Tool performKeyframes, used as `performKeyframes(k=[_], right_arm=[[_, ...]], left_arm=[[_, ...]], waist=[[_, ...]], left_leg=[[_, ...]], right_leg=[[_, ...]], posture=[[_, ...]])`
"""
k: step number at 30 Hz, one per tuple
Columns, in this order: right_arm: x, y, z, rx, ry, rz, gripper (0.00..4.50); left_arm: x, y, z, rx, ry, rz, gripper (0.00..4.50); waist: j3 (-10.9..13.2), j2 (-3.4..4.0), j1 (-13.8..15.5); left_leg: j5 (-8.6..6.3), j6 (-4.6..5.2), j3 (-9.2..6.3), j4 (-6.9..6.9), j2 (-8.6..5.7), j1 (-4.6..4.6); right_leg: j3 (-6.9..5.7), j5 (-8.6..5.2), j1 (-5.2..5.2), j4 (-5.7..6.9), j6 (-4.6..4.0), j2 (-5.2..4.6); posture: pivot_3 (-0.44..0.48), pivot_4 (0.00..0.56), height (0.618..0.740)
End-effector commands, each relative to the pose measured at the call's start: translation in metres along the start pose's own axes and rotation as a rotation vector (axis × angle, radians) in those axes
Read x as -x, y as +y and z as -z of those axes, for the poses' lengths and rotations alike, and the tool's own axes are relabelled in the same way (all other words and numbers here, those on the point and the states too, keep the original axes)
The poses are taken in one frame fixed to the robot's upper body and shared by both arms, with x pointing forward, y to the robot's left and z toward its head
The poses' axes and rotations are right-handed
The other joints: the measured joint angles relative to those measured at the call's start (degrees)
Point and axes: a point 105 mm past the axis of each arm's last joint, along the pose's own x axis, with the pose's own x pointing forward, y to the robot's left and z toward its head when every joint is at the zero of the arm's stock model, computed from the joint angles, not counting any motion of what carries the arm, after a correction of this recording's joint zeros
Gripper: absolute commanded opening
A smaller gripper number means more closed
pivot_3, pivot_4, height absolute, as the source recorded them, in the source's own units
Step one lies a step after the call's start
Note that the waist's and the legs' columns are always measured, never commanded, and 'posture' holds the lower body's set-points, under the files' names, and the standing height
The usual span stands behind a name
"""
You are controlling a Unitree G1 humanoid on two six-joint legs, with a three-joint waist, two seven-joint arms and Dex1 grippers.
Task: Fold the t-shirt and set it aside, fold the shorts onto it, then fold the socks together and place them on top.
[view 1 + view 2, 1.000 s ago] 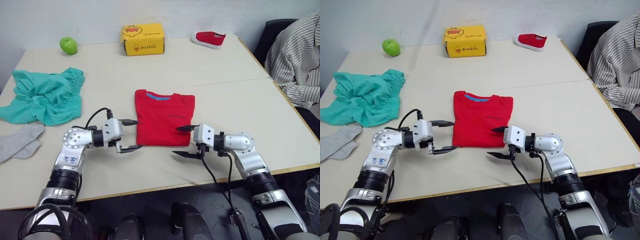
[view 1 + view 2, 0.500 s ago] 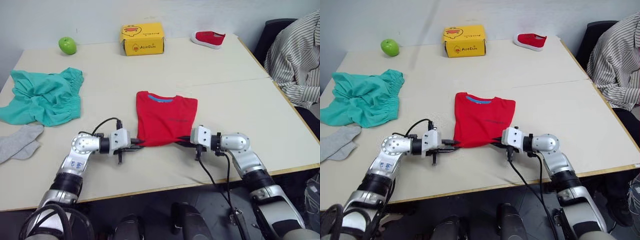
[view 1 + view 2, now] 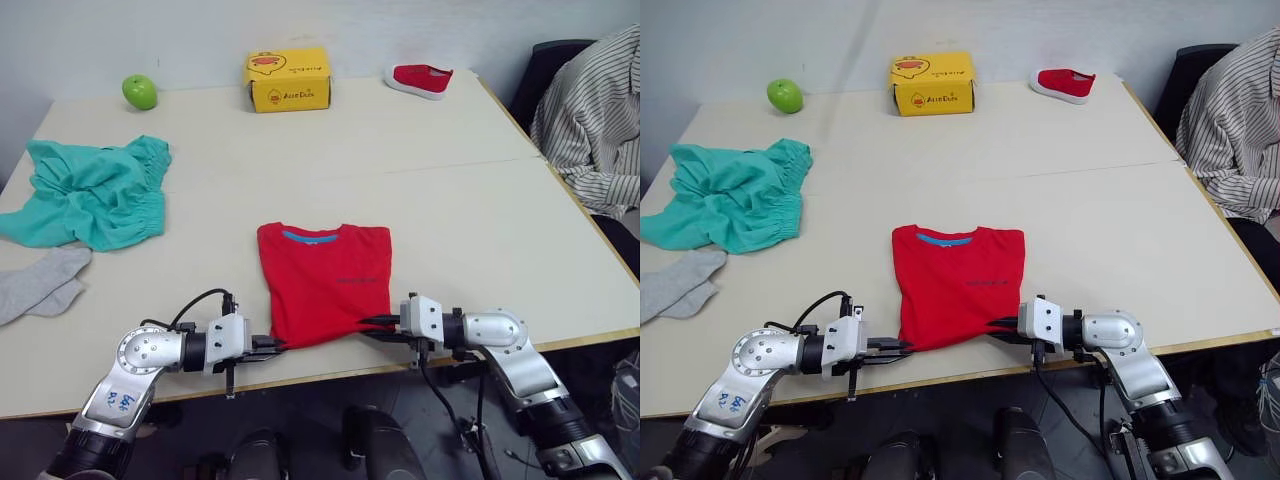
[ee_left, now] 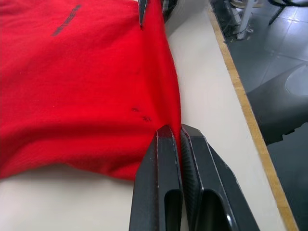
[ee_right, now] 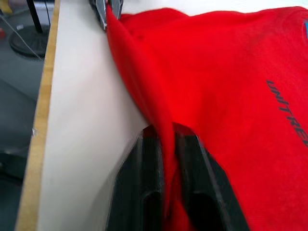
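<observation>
Hazard: hem slip near counter edge.
Left end effector and right end effector each clench a bottom corner of the t-shirt (lying at the near edge); uneven pulling could drag it off or undo the fold.

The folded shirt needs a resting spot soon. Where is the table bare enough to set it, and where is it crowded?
Bare: the table right of the t-shirt, and the middle strip between it and the yellow box. Crowded: the left side, with the shorts and socks. Apple and shoe line the far edge.
</observation>
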Motion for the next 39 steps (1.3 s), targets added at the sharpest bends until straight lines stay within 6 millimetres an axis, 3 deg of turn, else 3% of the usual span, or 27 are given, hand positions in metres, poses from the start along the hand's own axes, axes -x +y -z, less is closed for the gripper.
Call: performKeyframes(k=[1,4,8,9,11,13,16,18,19,22,27,32,35,39], right_arm=[[0.013,-0.005,-0.023,-0.002,-0.058,0.034,1.8],[0.023,-0.011,-0.041,-0.059,-0.098,0.089,2.82],[0.03,-0.016,-0.054,-0.083,-0.11,0.147,4.3],[0.031,-0.017,-0.055,-0.074,-0.112,0.158,4.47],[0.032,-0.02,-0.059,-0.061,-0.123,0.18,4.47],[0.031,-0.022,-0.061,-0.056,-0.128,0.189,4.47],[0.018,-0.024,-0.065,-0.064,-0.154,0.185,4.5],[0.011,-0.021,-0.067,-0.065,-0.163,0.155,4.5],[0.005,-0.02,-0.066,-0.061,-0.167,0.141,4.33],[-0.012,-0.023,-0.056,-0.051,-0.153,0.13,3.63],[-0.022,-0.03,-0.031,-0.014,-0.098,0.147,1.85],[-0.021,-0.037,-0.016,-0.015,-0.07,0.198,0.03],[-0.014,-0.049,-0.001,-0.043,-0.04,0.288,0.03],[0.008,-0.075,0.018,-0.081,0.003,0.481,0.03]], left_arm=[[0.011,0.005,-0.01,-0.009,-0.034,-0.06,0.78],[0.026,0.004,-0.023,0.067,-0.115,-0.062,1.71],[0.048,0.008,-0.039,0.167,-0.194,-0.047,1.75],[0.051,0.009,-0.039,0.183,-0.186,-0.039,1.75],[0.057,0.014,-0.039,0.182,-0.159,-0.027,1.75],[0.059,0.02,-0.041,0.173,-0.16,-0.03,1.75],[0.046,0.034,-0.051,0.139,-0.192,-0.02,0.88],[0.036,0.036,-0.051,0.117,-0.188,0.007,0.2],[0.026,0.037,-0.053,0.096,-0.189,0.025,0.0],[-0.005,0.04,-0.056,0.045,-0.181,0.086,0.0],[-0.048,0.045,-0.057,-0.03,-0.175,0.137,0.0],[-0.075,0.047,-0.039,-0.058,-0.092,0.131,0.0],[-0.08,0.051,-0.026,-0.036,-0.034,0.069,0.0],[-0.073,0.048,-0.01,0.003,0.01,0.016,0.0]], waist=[[0.0,0.0,0.3],[0.0,0.0,0.5],[0.0,-0.04,0.8],[0.0,-0.04,0.8],[0.0,0.11,0.6],[0.1,0.22,0.5],[0.2,0.36,0.6],[0.2,0.38,1.6],[0.2,0.38,2.2],[0.2,0.35,2.7],[0.2,0.33,2.4],[0.2,0.33,1.7],[0.2,0.33,1.5],[0.2,0.33,1.4]], left_leg=[[-0.01,0.01,0.0,0.0,0.0,0.0],[-0.03,0.03,0.01,0.0,0.03,-0.01],[-0.03,0.04,-0.04,0.0,0.04,0.0],[-0.04,0.03,-0.05,0.0,0.03,0.02],[-0.04,0.06,-0.47,-0.02,-0.14,-0.13],[0.06,0.18,-1.67,-0.11,-0.17,-0.23],[0.65,0.61,-4.27,-0.39,-1.02,-0.58],[0.74,0.53,-4.08,-0.15,-1.04,-0.61],[0.7,0.63,-4.05,-0.15,-1.07,-0.58],[0.66,0.7,-3.92,-0.12,-1.08,-0.56],[0.8,0.42,-3.37,-0.12,-1.14,-0.54],[0.74,0.32,-2.97,-0.19,-0.95,-0.45],[0.73,0.31,-2.92,-0.18,-0.92,-0.36],[0.72,0.33,-2.92,-0.15,-0.84,-0.27]], right_leg=[[-0.01,0.0,0.0,-0.01,0.0,0.0],[0.0,0.0,0.0,-0.01,0.0,-0.02],[-0.02,-0.01,0.01,-0.02,-0.02,-0.04],[-0.03,-0.01,0.03,-0.02,-0.03,-0.04],[-0.15,-0.02,0.27,-0.13,-0.04,-0.26],[-1.15,-0.03,1.01,-0.54,-0.05,-0.85],[-3.71,-0.03,2.47,-1.0,0.06,-1.85],[-3.45,-0.03,2.32,-1.0,0.06,-1.69],[-3.37,-0.03,2.32,-0.99,0.07,-1.69],[-3.26,0.0,2.33,-1.02,0.12,-1.65],[-3.14,0.06,2.08,-0.95,0.22,-1.29],[-2.88,0.09,1.94,-0.95,0.26,-1.04],[-2.82,0.08,1.93,-1.03,0.25,-1.04],[-2.74,0.08,1.96,-0.98,0.25,-1.1]], posture=[[0.0,0.15,0.74],[0.0,0.15,0.74],[0.0,0.15,0.74],[0.0,0.15,0.74],[0.0,0.15,0.74],[0.0,0.15,0.74],[0.0,0.15,0.74],[0.0,0.15,0.74],[0.0,0.15,0.74],[0.0,0.15,0.74],[0.0,0.15,0.74],[0.0,0.15,0.74],[0.0,0.15,0.74],[0.0,0.15,0.74]])
